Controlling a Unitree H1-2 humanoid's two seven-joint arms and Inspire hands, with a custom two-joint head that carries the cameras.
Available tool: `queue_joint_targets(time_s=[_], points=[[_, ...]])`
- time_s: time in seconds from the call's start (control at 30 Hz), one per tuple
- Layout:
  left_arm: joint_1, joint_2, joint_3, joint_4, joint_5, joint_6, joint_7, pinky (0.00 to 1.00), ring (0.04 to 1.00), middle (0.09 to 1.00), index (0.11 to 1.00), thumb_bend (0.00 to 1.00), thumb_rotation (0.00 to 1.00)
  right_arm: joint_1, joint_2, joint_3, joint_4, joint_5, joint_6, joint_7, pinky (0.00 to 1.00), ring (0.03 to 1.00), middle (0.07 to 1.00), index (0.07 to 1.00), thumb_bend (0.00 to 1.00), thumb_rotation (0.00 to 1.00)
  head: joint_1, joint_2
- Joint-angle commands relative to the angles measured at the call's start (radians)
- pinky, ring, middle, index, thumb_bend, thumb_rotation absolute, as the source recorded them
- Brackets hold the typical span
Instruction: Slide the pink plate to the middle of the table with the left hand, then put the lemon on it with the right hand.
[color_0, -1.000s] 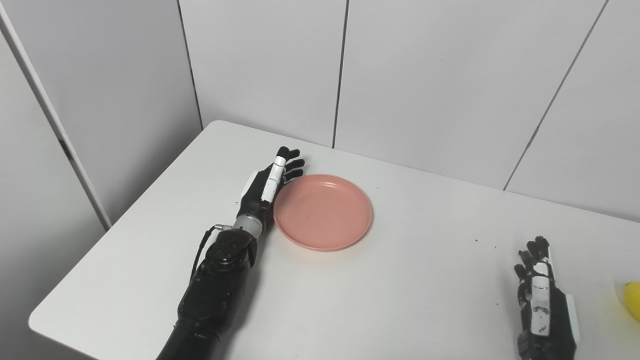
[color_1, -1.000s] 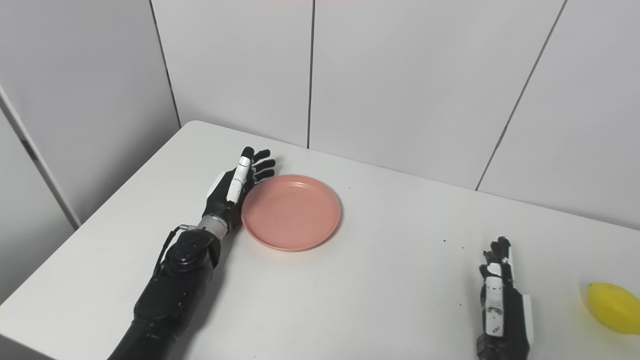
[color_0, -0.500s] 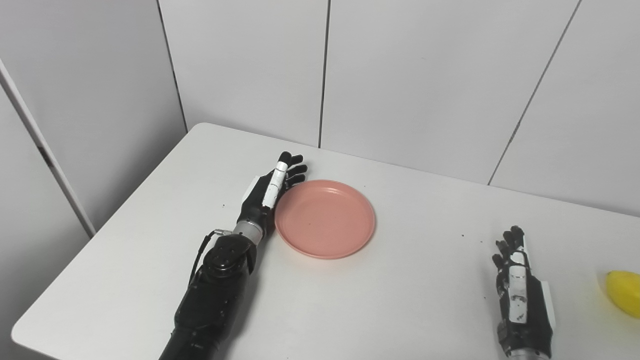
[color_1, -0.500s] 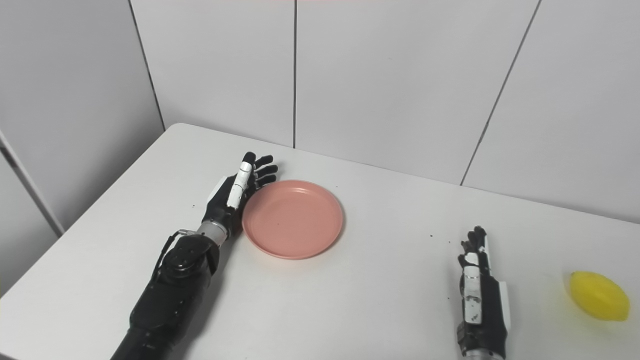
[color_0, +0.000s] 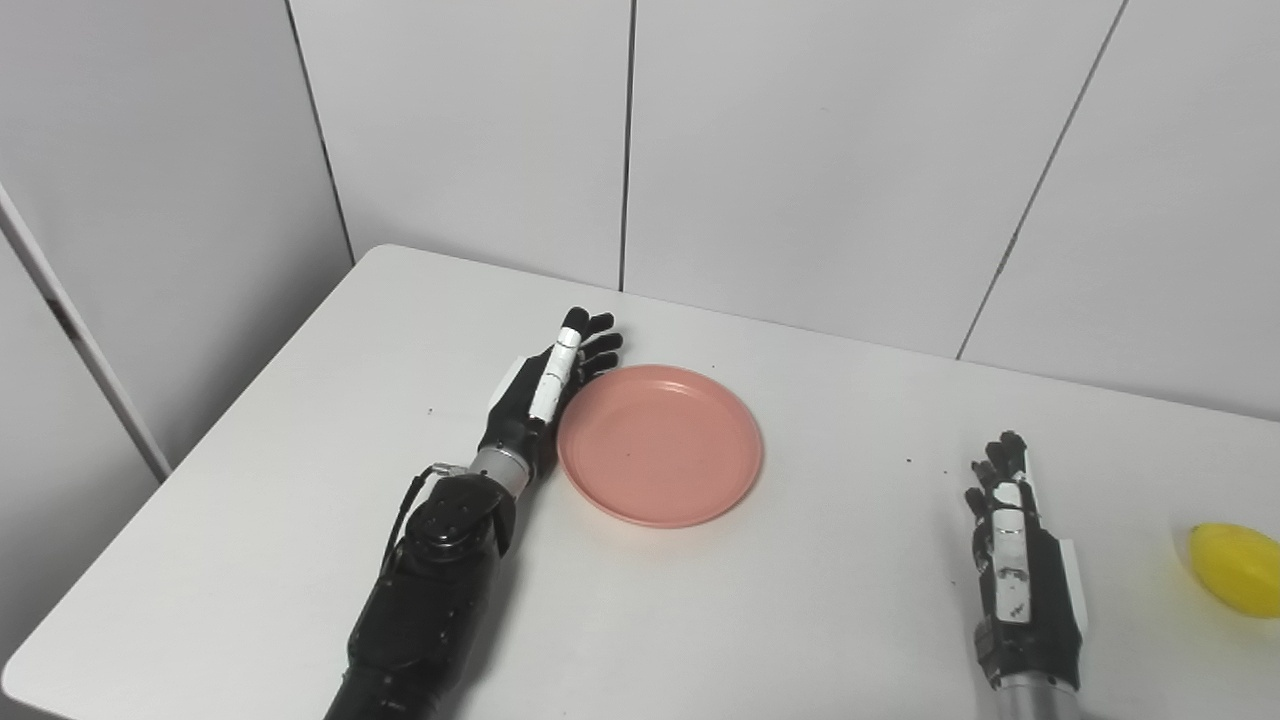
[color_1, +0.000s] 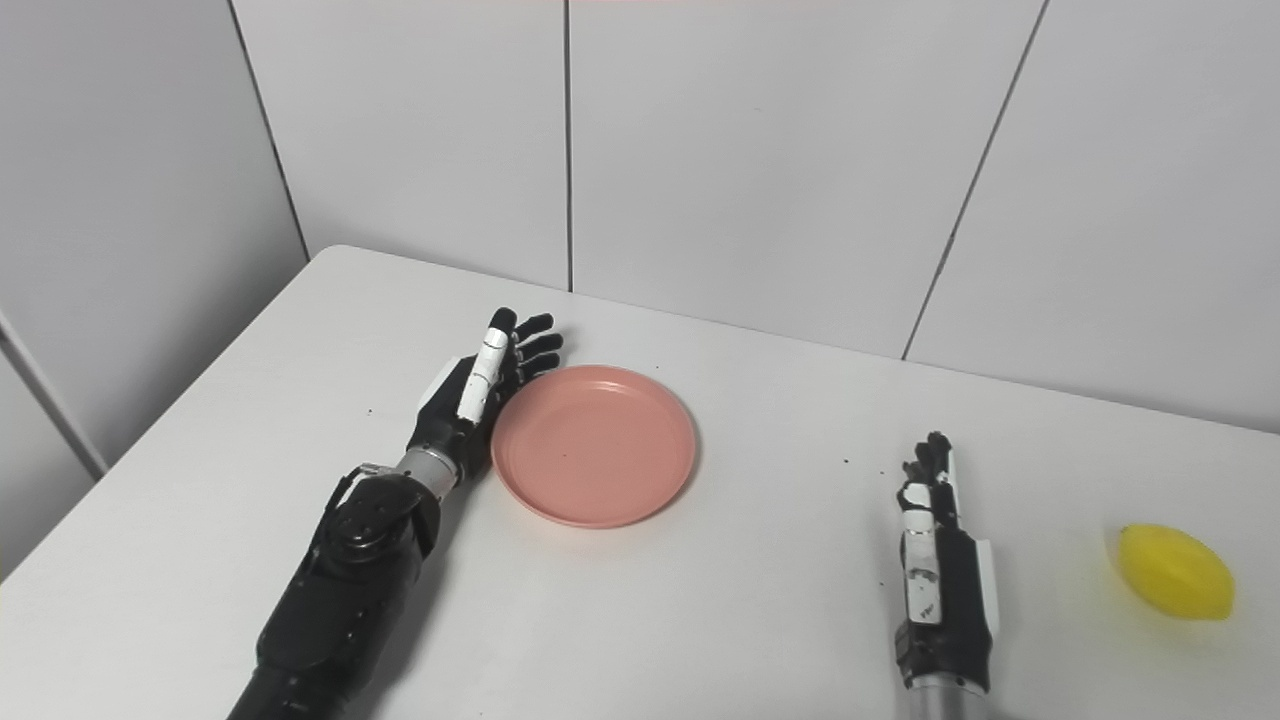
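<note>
left hand (color_1: 478, 395) fingers spread, against pink plate (color_1: 594, 458) left rim | right hand (color_1: 938, 580) spread, empty | lemon (color_1: 1174, 585) lower right, long axis left-right

lemon (color_0: 1237, 568) cropped by right edge in left eye view, both forearms cut off below

Both arms are black and shiny. The left hand (color_0: 540, 395) is black with a white strip on one finger and a silver ring at the wrist. A thin black cable (color_0: 404, 500) loops beside it. The right hand (color_1: 940, 570) is black with white patches.
</note>
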Motion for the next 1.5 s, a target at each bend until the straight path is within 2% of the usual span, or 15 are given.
queue_joint_targets(time_s=[0.0, 0.53, 0.93, 1.23, 1.47], points=[[-0.024, -0.009, -0.012, -0.027, 0.005, -0.01, -0.026, 0.88, 0.888, 0.874, 0.856, 0.76, 1.0, -0.027, 0.013, 0.005, -0.035, -0.005, 0.0, -0.005, 1.0, 1.0, 1.0, 1.0, 0.75, 0.95, -0.012, 0.002], [-0.009, -0.059, -0.048, -0.073, 0.022, 0.036, -0.013, 0.9, 0.902, 0.891, 0.88, 0.78, 1.0, -0.034, 0.033, 0.014, -0.031, -0.022, -0.009, -0.02, 1.0, 1.0, 0.999, 0.994, 0.77, 0.93, -0.073, 0.014], [0.023, -0.135, -0.054, -0.11, 0.043, 0.04, 0.017, 0.93, 0.926, 0.915, 0.901, 0.75, 1.0, -0.037, 0.041, 0.023, -0.028, -0.042, -0.023, -0.027, 1.0, 1.0, 0.997, 0.993, 0.75, 0.95, -0.121, 0.024], [0.043, -0.163, -0.055, -0.132, 0.031, 0.021, 0.007, 0.97, 0.961, 0.953, 0.935, 0.74, 1.0, -0.039, 0.058, 0.03, -0.031, -0.056, -0.018, -0.037, 1.0, 1.0, 0.99, 0.986, 0.77, 0.93, -0.194, 0.03], [0.061, -0.183, -0.066, -0.142, 0.031, 0.013, 0.009, 0.96, 0.955, 0.944, 0.934, 0.73, 1.0, -0.037, 0.066, 0.03, -0.034, -0.054, -0.01, -0.042, 1.0, 1.0, 0.993, 0.986, 0.78, 0.91, -0.209, 0.028]])
